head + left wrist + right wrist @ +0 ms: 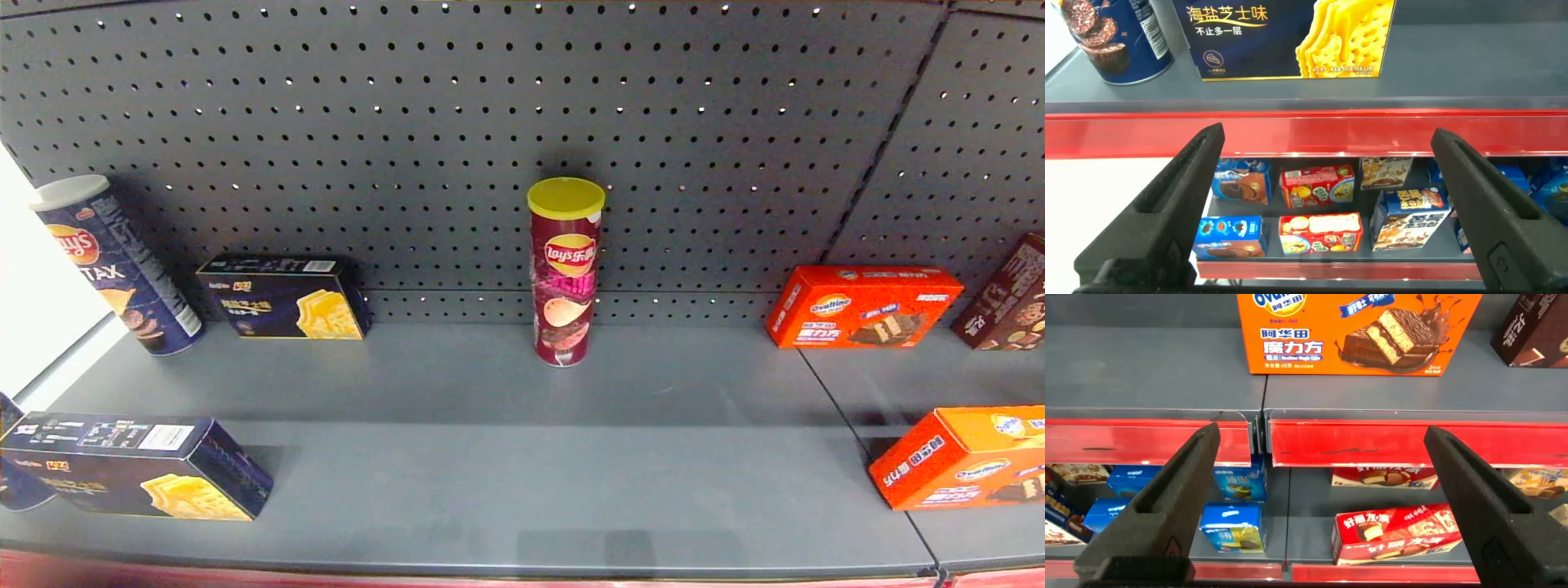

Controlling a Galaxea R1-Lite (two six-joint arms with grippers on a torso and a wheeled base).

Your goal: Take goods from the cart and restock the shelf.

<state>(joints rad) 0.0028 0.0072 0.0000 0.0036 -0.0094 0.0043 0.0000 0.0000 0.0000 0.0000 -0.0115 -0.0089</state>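
A grey shelf with a pegboard back holds goods. A maroon chip can with a yellow lid stands upright at the back centre. A dark blue chip can and a dark blue cracker box sit at the back left, and a second cracker box lies at the front left. Orange boxes sit at the right, one at the back and one at the front. My left gripper is open below the shelf's red edge, facing the cracker box. My right gripper is open, facing an orange box.
A brown box stands at the far right back. Lower shelves hold small snack boxes behind red price rails. A seam divides the shelf into two panels. The shelf's middle front is bare.
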